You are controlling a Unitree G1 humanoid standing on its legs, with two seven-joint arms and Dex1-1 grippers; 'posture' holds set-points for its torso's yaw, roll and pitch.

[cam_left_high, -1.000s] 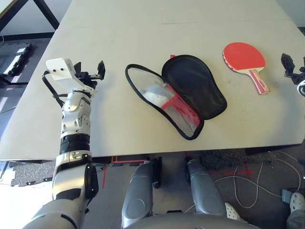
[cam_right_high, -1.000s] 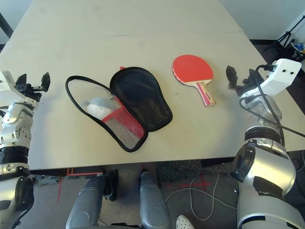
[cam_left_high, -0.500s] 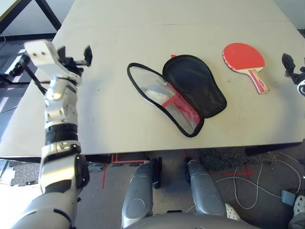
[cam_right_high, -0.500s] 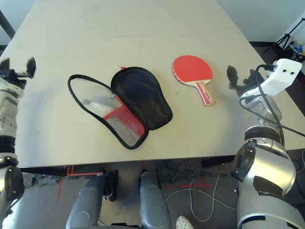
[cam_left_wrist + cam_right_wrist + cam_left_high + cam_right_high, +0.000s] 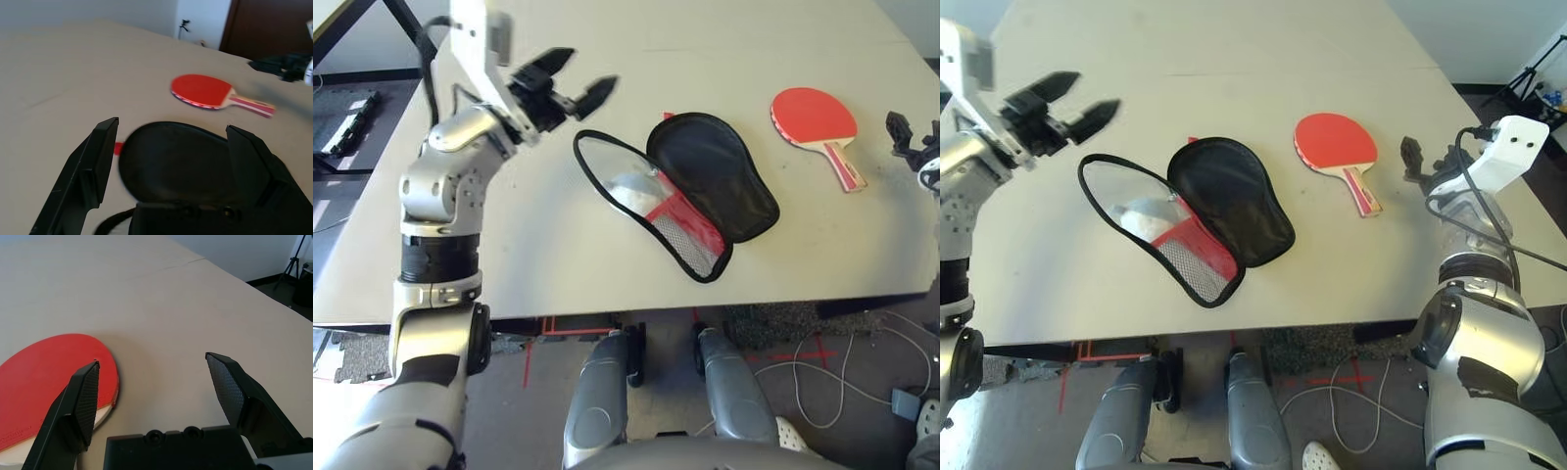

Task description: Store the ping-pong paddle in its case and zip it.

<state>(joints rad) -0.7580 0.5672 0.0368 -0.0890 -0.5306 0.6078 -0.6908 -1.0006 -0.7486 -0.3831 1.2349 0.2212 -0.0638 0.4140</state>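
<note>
Tabletop (image 5: 558, 245) holds the open case (image 5: 705, 186), the ping-pong paddle (image 5: 818, 122) just right of it, and both tools (left tool (image 5: 576, 80), right tool (image 5: 1427, 157)) gape empty, so a clumsy grab could push the paddle away.

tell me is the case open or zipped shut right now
Open. The case lies unzipped on the table, its black-lined flap folded back, and the ping-pong paddle lies apart from it.

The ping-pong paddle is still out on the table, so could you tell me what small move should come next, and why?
Probably ease the right claw, open and empty, toward the ping-pong paddle handle beside it: the case already lies unzipped and spread open.
</note>
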